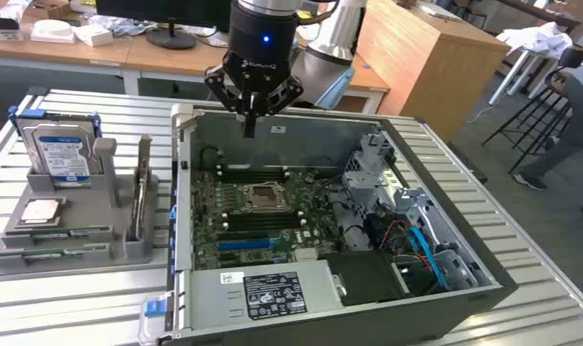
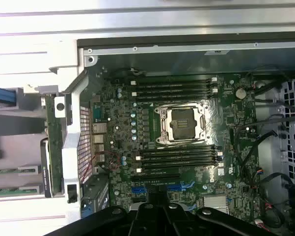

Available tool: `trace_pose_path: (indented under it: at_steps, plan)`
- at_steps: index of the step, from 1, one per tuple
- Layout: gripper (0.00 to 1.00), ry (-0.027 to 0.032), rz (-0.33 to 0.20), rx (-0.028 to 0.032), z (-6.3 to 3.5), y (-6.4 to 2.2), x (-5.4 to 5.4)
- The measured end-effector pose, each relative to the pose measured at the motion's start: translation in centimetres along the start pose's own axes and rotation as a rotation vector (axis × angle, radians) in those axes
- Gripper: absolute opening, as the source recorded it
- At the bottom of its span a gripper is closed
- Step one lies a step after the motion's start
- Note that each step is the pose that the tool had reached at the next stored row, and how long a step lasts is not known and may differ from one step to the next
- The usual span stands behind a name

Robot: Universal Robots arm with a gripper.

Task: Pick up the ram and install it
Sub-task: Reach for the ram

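Exterior view: gripper (image 1: 248, 128) hanging over open computer case (image 1: 301, 137), fingers pressed together. Ram (image 1: 55, 234) lying flat in grey holder (image 1: 127, 249), exterior view's left; wrist view cropping it at the edge.

clear: above CPU socket (image 1: 264, 194) | obstacles: drive cage (image 1: 370, 169), cables (image 1: 414, 238)
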State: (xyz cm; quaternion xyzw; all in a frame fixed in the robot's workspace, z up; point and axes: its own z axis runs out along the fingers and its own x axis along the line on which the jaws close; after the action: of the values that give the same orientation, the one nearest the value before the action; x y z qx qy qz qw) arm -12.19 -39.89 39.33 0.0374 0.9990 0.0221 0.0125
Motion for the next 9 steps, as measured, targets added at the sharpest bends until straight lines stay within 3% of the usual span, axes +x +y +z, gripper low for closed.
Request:
trace_pose_path:
  at_steps: [9]
  plan:
    - [0.10, 0.0000, 0.000, 0.0000, 0.00, 0.00, 0.00]
